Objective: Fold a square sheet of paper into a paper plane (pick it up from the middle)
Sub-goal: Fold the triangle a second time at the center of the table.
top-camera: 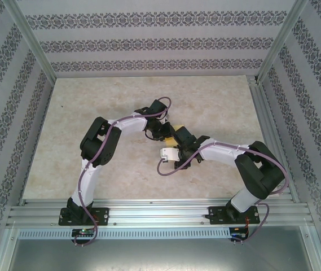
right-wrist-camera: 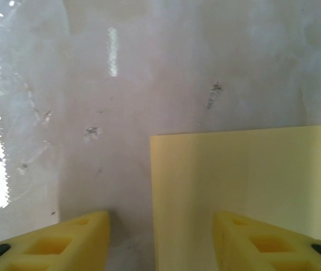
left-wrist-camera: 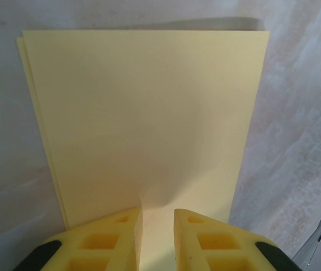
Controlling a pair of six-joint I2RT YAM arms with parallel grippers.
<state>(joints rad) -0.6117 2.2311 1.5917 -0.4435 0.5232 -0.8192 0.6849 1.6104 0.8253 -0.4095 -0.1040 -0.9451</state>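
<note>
Top external view: left arm [top-camera: 99, 148] and right arm [top-camera: 254, 166] both reach in and meet near the middle of the pale table [top-camera: 81, 107], wrists almost nose to nose.
Paper: the yellow square sheet of paper [left-wrist-camera: 149, 113] lies flat on the table. It looks doubled over, with a second layer peeking out along its left edge in the left wrist view.
Left gripper [left-wrist-camera: 158, 214]: the fingers [left-wrist-camera: 115, 243] are drawn in narrow, part open over the sheet and pinching nothing. A strip of yellow paper runs up the slim gap between them, and a shadow's edge falls on the sheet just beyond the tips.
Right gripper [right-wrist-camera: 161, 217]: it hangs low over the table with fingers [right-wrist-camera: 250, 243] spread wide and nothing clamped.
Right wrist view: one corner of the sheet sits between the spread fingers. Its left edge runs down about the middle of the gap, and the paper passes under the right-hand finger; bare table lies under the other one.
Contact on the right: whether that finger touches the sheet, cannot tell.
</note>
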